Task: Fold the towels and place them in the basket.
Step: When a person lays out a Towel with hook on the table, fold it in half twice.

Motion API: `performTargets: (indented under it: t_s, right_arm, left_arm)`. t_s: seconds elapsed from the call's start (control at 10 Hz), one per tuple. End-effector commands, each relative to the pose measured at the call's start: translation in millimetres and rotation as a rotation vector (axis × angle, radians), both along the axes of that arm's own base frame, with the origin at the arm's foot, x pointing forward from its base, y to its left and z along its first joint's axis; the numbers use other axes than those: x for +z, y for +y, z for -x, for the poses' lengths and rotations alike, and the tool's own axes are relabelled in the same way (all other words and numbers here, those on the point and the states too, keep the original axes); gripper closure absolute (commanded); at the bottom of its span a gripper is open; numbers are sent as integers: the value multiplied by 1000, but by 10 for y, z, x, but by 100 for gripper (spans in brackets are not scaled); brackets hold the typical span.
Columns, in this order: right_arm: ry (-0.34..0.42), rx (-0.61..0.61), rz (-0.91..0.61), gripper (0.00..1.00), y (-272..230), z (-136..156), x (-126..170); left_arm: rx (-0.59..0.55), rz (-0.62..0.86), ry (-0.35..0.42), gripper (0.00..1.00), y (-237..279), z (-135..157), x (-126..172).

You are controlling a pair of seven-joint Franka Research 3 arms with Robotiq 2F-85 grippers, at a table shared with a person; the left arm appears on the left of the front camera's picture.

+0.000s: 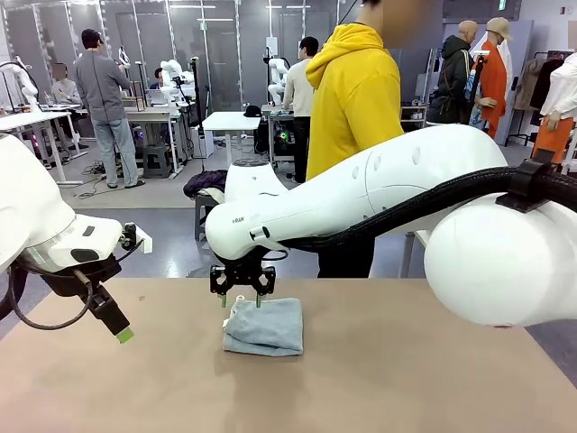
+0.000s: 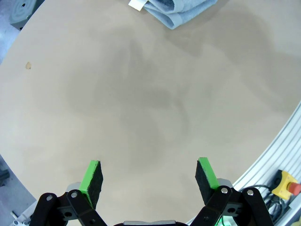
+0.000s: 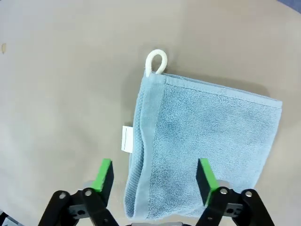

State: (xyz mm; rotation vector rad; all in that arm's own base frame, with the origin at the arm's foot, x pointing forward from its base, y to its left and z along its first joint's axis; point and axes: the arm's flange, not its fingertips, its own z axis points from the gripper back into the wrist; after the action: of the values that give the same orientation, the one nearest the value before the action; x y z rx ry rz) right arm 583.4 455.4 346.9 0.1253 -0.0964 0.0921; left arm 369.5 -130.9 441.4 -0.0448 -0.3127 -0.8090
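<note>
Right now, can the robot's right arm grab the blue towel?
Probably yes. The right gripper hangs open right over one edge of the folded towel, and nothing lies between them.

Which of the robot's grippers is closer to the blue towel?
Right. The right gripper hangs open directly over the towel's edge; the left gripper is off to the side, open above bare table.
</note>
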Motion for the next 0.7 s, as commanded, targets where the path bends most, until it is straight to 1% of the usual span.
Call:
performTargets:
  t_s: [0.0, 0.3, 0.4, 0.6]
  right_arm:
    - [-2, -22, -12, 0, -28, 37, 48]
    - [4, -25, -3, 0, -53, 42, 87]
    - [-2, -2, -4, 0, -4, -2, 31]
    - [-2, -2, -4, 0, -4, -2, 31]
  left_arm:
    - [14, -3, -5, 0, -33, -3, -9]
    - [14, -3, -5, 0, -33, -3, -9]
    - [14, -3, -5, 0, -33, -3, -9]
    - [14, -3, -5, 0, -33, -3, -9]
